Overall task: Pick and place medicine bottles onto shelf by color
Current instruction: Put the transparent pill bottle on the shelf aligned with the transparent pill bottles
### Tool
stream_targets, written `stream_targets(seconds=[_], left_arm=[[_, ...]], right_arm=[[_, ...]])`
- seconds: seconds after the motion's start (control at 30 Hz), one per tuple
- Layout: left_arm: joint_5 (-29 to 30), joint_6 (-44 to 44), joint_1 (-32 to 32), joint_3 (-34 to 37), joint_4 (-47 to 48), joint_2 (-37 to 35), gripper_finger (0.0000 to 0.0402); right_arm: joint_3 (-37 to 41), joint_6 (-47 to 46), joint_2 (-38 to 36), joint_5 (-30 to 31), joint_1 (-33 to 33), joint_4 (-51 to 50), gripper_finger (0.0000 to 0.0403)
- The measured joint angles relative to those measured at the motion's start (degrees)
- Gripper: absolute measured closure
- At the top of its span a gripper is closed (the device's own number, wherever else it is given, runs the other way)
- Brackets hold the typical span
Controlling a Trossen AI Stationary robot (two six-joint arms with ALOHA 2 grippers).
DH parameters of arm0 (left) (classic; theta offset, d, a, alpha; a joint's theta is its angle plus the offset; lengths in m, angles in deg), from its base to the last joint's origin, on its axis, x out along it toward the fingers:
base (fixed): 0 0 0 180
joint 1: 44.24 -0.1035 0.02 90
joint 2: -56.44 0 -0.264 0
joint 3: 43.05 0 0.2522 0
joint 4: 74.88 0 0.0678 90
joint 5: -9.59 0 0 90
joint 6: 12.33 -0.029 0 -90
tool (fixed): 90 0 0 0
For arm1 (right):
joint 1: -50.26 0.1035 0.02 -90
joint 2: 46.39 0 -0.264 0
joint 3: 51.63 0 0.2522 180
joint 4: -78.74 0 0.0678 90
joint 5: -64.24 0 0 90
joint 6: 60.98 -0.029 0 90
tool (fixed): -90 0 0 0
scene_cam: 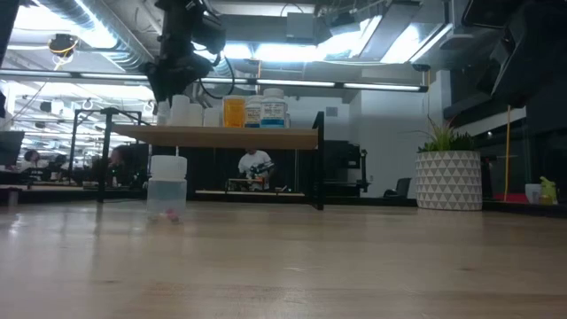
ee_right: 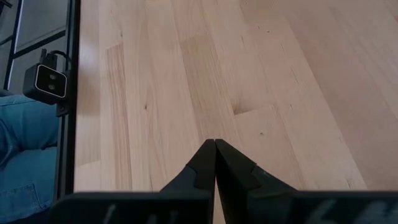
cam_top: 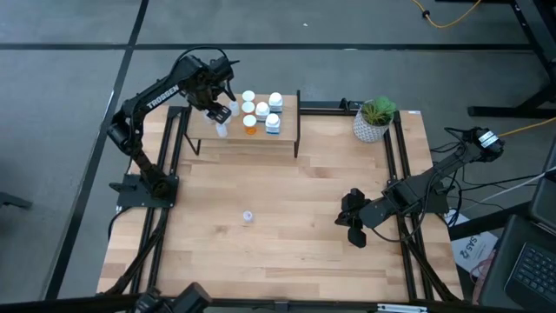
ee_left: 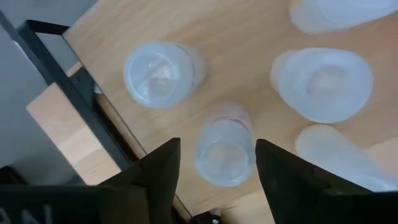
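Pale wood tops the shelf [cam_top: 248, 137] at the far left of the bench [cam_top: 287, 226] in the high view, and the left gripper [cam_top: 217, 111] hangs over its left end. Just right of those fingers stand the medicine bottles: white ones [cam_top: 248, 97], an orange one [cam_top: 250, 124] and blue-labelled ones [cam_top: 273, 123]. One small vial [cam_top: 248, 216] stands alone on the bench, well apart from both arms. The right gripper [cam_top: 356, 236] hangs in the air near the bench's right edge, with a potted plant [cam_top: 374, 119] far beyond it.

From the low view, the left gripper [scene_cam: 168, 84] sits just above the shelf top [scene_cam: 221, 136]; the lone vial [scene_cam: 167, 188] stands in front.

Through the left wrist view, the fingers [ee_left: 158, 171] are spread, and a pale translucent vial [ee_left: 224, 152] stands upright between them on the shelf; whether they touch it I cannot tell. Another vial [ee_left: 158, 74] stands just beyond.

Through the right wrist view, the fingers [ee_right: 236, 168] are clenched together, empty, over bare bench [ee_right: 205, 74].
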Motion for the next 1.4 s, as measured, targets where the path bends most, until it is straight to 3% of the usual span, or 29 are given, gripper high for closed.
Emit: stream_targets(seconds=[0.13,0.3,0.4,0.63,0.7,0.8,0.87,0.97,1.2,1.4], left_arm=[[1.4,0.0,0.0,0.0,0.8,0.0,0.0196],[-2.3,0.2,0.0,-1.7,2.2,-0.5,0.0195],[-5.4,0.3,0.5,-4.7,2.3,-0.7,0.0195],[-6.1,4.5,2.4,-14.5,2.3,-2.5,0.0196],[-9.7,5.9,3.0,-16.6,2.3,-3.8,0.0197],[-22.1,7.1,5.3,-17.3,2.2,-7.2,0.0197],[-28.2,6.9,9.1,-16.5,2.3,-10.2,0.0197],[-30.2,7.1,18.8,-13.5,2.2,-14.2,0.0197],[-13.8,17.7,45.1,-0.1,-3.1,-19.8,0.0197],[-7.8,20.5,57.2,13.0,-19.5,-18.5,0.0197]], right_arm=[[0.0,0.0,0.0,0.0,0.0,0.0,0.0389],[0.0,0.0,0.0,0.0,0.0,0.0,0.0389],[0.0,0.0,0.0,0.0,0.0,0.0,0.0389],[0.0,0.0,0.0,0.0,0.0,0.0,0.0389],[0.0,0.0,0.0,0.0,0.0,0.0,0.0389],[0.0,0.0,0.0,0.0,0.0,0.0,0.0389],[0.0,0.0,0.0,0.0,0.0,0.0,0.0389],[0.0,0.0,0.0,0.0,0.0,0.0,0.0389],[0.0,0.0,0.0,0.1,0.0,0.0,0.0389],[0.0,-0.2,0.0,0.1,0.0,0.0,0.0389]])
